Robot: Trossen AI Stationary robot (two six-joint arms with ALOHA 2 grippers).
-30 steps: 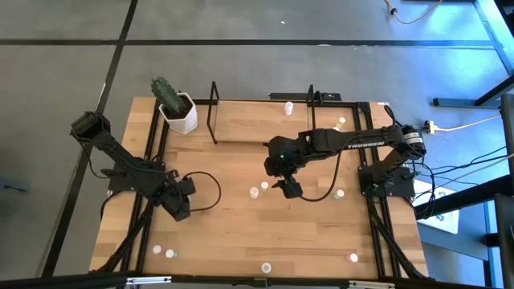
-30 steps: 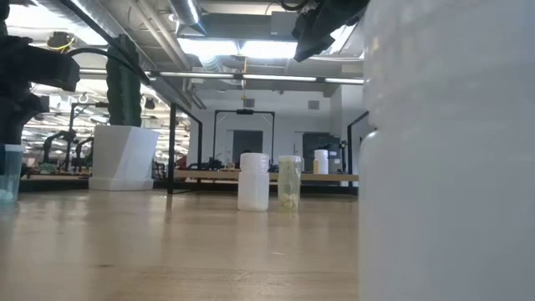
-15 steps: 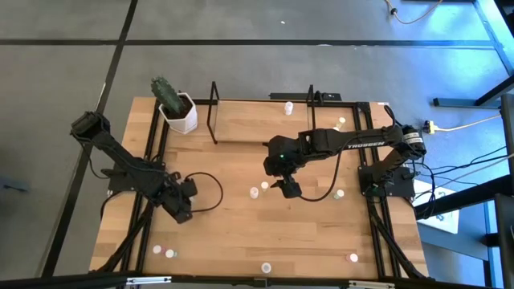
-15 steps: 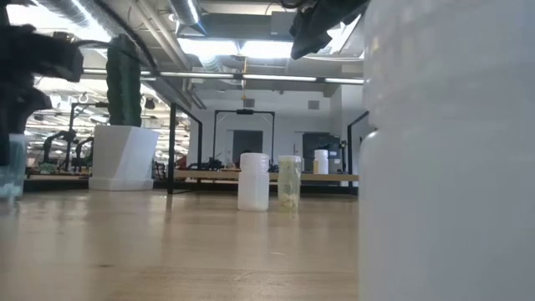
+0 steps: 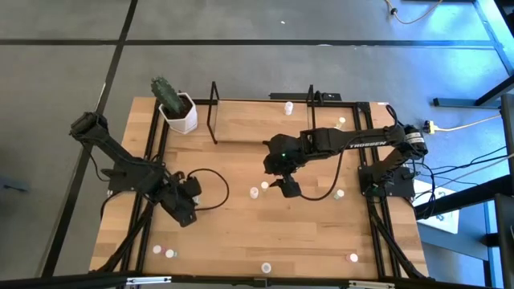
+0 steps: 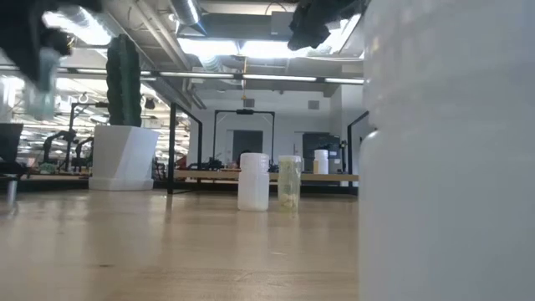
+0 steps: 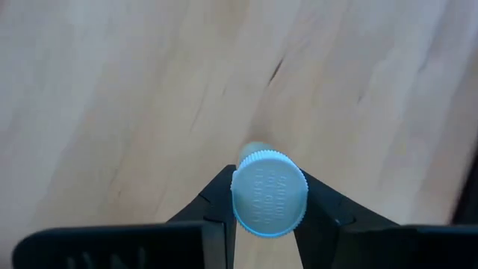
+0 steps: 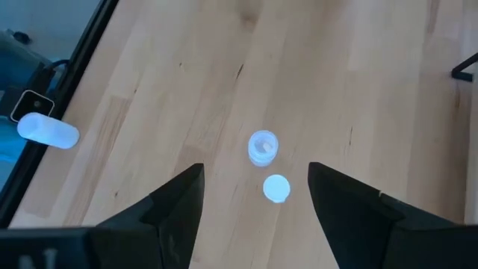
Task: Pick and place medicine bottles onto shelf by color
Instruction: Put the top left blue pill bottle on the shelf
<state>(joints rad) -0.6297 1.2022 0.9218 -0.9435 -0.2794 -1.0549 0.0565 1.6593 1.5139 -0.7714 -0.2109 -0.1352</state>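
Observation:
My left gripper (image 5: 183, 210) hangs over the table's left half, shut on a small whitish medicine bottle with a pale cap (image 7: 269, 193). The low view shows that bottle (image 6: 38, 84) high and blurred. Over the table's middle my right gripper (image 5: 287, 189) stands open. Two more bottles (image 8: 262, 146) (image 8: 276, 187) stand on the wood below and ahead of its fingers, untouched. The black wire shelf (image 5: 261, 120) sits at the far edge, with one bottle (image 5: 288, 107) standing at its right end. My left gripper pinches the bottle at its cap end (image 7: 237, 196) between its two fingers (image 7: 321, 208), one on each side. The fingers come from above, slanting down. The bottle is lifted clear of the table, cap up, with its body (image 7: 256, 149) reaching down past the fingertips.
A white pot with a cactus (image 5: 178, 108) stands at the far left corner. Loose bottles stand along the near edge (image 5: 266, 267) (image 5: 352, 258) (image 5: 165, 252) and by the right rail (image 5: 339, 193) (image 5: 341, 122). One big blurred bottle (image 6: 443, 150) fills the low view's right side.
My left gripper has risen, still shut on the bottle. The bottle stood down at table level and now hangs high, clear of the wood. The gripper has also drifted slightly toward the table's right and near edges. My right gripper has kept still.

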